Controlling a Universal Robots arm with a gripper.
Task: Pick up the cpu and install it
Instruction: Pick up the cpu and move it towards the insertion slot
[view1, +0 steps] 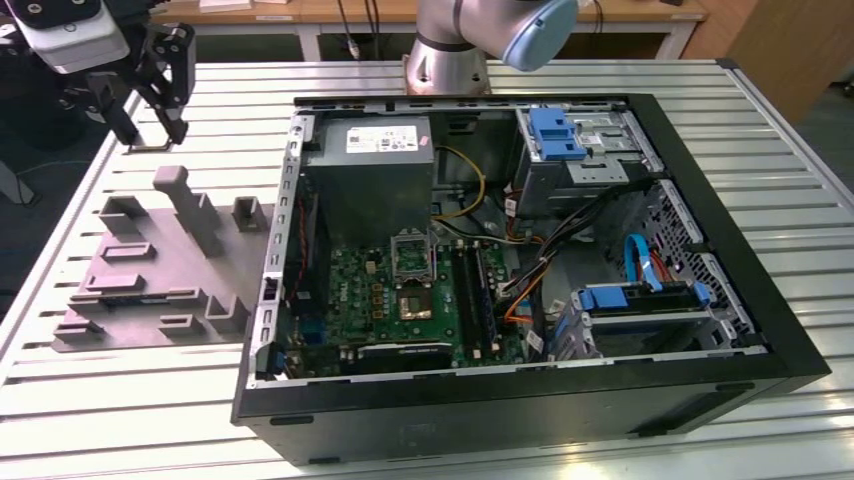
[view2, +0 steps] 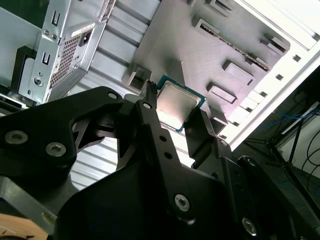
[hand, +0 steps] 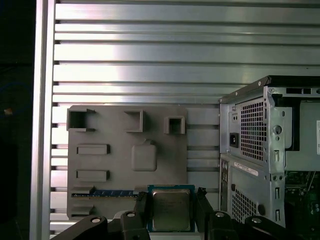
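The cpu (view2: 177, 104), a thin square chip with a pale metal top, is held by its edges between my black fingers (view2: 150, 102) in both wrist views, and my gripper (hand: 171, 204) is shut on that cpu (hand: 171, 210). In the exterior view my gripper (view1: 151, 130) hangs above the table at the far left, past the far end of the grey fixture plate (view1: 147, 270). The motherboard's metal-framed socket (view1: 411, 262) lies inside the open computer case (view1: 534, 400), well off to the exterior view's right of the gripper.
The fixture plate (hand: 125, 165) carries raised blocks, a square pocket (hand: 144, 156) and a blue memory stick (hand: 107, 192) in a slot. The case's rear corner (hand: 250, 135) stands close beside it. Cables, drive cages and the power supply (view1: 380, 150) crowd the case.
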